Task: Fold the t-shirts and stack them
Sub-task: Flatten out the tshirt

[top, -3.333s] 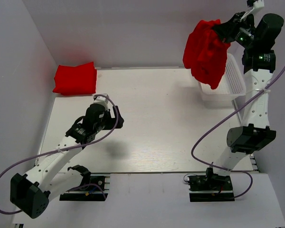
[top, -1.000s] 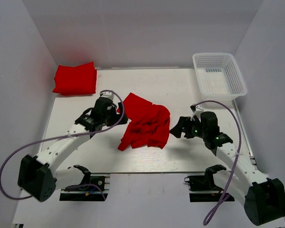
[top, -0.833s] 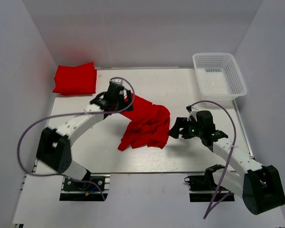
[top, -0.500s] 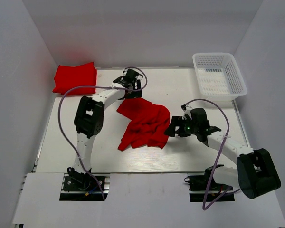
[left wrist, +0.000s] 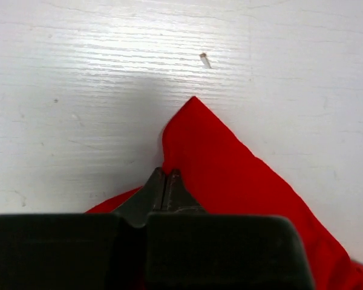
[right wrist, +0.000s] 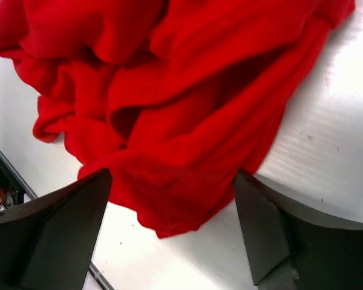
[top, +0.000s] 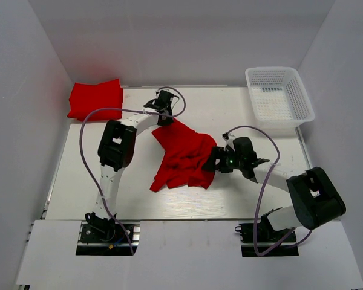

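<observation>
One corner of the t-shirt (top: 184, 158) is being pinched by the clenched left gripper (left wrist: 166, 181), and a single outer edge (not bunched folds) is presumably being sought for the spread-open right gripper (right wrist: 171, 178).

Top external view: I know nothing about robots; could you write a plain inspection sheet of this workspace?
Surface: white table, one small speck.
Job's things: folded t-shirt in the far left corner; crumpled t-shirt mid-table.
Clutter: empty white mesh basket, far right.
Grippers: left gripper shut on a corner of the crumpled t-shirt; right gripper open at its right edge.
Cables: purple cables loop from both arms.
Surroundings: plain white walls.
</observation>
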You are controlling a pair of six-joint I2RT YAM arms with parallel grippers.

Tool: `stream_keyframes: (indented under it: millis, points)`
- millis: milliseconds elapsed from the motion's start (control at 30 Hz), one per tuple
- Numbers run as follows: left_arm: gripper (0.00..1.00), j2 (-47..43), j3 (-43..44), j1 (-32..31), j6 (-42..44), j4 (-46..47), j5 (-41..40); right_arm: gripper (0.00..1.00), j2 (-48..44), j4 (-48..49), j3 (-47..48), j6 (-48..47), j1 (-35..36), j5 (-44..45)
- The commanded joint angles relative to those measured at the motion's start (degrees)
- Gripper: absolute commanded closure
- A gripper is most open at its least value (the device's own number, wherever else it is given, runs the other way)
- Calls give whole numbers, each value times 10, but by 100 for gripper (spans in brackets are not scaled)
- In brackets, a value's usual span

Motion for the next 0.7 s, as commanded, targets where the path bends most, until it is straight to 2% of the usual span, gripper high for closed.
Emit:
stream_keyframes:
  millis: [0, 33, 67, 167, 200, 400, 500, 667]
  points:
    - [100, 7, -47, -4, 3, -4, 58, 19, 5, 77, 19, 26, 7, 10]
    - [100, 1, -55, -4, 4, -3, 52, 28, 5, 77, 19, 27, 9, 14]
    - [100, -8, -65, -4, 4, 9, 52, 54, 6, 77, 25, 23, 10, 15]
    - [100, -69, -113, 1, 15, 40, 24, 84, 12, 57, 46, 20, 9, 43]
    - [100, -89, -128, 1, 22, 73, 17, 100, 13, 56, 48, 18, 7, 47]
    - [100, -259, -225, 6, 28, 116, -45, 100, -33, 4, 54, -17, 7, 122]
    - [100, -327, -266, 12, 28, 122, -85, 100, -97, -51, 56, -47, 6, 173]
    - [100, -493, -325, 12, 42, 140, -129, 100, -210, -153, 99, -100, 5, 300]
